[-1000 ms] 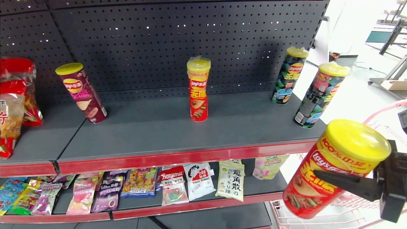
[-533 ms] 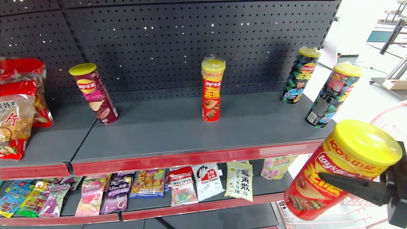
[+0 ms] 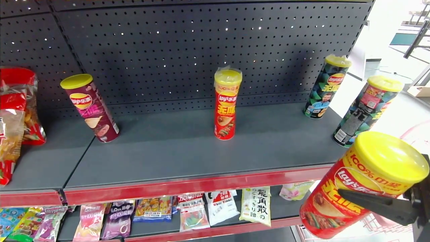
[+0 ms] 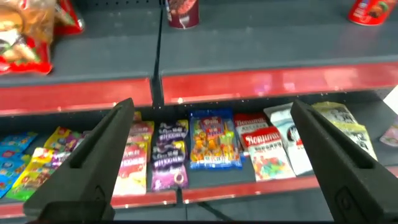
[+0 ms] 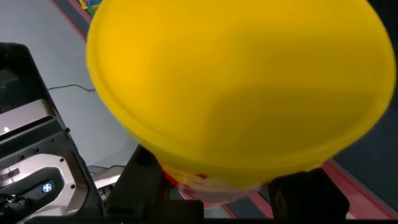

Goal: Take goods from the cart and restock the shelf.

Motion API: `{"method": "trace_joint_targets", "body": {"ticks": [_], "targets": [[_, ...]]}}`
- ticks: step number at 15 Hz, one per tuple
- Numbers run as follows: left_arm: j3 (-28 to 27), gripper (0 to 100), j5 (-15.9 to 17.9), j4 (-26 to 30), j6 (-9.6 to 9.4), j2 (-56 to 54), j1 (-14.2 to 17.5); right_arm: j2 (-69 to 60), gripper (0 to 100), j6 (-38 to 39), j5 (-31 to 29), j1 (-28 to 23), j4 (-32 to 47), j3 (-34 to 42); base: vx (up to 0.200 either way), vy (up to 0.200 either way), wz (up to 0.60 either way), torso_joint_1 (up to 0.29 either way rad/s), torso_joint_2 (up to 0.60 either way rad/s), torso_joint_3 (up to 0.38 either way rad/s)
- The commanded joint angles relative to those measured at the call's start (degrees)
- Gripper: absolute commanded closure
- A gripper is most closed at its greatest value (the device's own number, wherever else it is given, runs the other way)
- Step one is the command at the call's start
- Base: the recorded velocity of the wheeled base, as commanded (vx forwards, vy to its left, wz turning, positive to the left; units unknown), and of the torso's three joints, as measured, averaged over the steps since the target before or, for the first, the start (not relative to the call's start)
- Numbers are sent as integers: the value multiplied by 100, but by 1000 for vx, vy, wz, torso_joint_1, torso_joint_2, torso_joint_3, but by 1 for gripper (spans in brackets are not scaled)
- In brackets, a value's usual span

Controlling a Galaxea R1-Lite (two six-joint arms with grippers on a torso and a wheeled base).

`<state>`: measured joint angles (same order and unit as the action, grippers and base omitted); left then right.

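One red chip can [image 3: 361,179] is clamped side-on in the right gripper [image 3: 371,198]. It is tilted and sits off the right front corner of the upper shelf [image 3: 188,151], not yet over it. Judgement: the mid-body grip leaves the base free for setting down. Can: yellow lid, red-and-yellow label, rigid tube. Four cans stand spaced apart on that shelf, with the matching red can [image 3: 227,104] at centre, presumably the target spot. Left gripper [image 4: 211,162] is spread wide and empty, facing the bagged snacks [image 4: 211,140] below.
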<state>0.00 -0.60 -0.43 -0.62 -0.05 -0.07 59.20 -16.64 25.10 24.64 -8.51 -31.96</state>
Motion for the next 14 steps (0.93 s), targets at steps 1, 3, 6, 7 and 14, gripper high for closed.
{"method": "trace_joint_targets", "body": {"ticks": [1,3,6,7,14], "targets": [[0,0,-2,-1,1,5,-1,13,100,-6,4,6,-2,6,200,0,0,12,2,7],[0,0,-2,-1,1,5,-1,4,100,-6,4,6,-2,6,0,0,0,0,0,0],[0,0,7,-1,9,5,-1,13,100,-15,4,6,-2,-3,0,0,0,0,0,0],[0,0,7,-1,9,5,-1,13,100,-23,4,6,-2,-20,0,0,0,0,0,0],[0,0,7,-1,1,75,-10,329,100,-32,-5,173,-2,-381,0,0,0,0,0,0]]}}
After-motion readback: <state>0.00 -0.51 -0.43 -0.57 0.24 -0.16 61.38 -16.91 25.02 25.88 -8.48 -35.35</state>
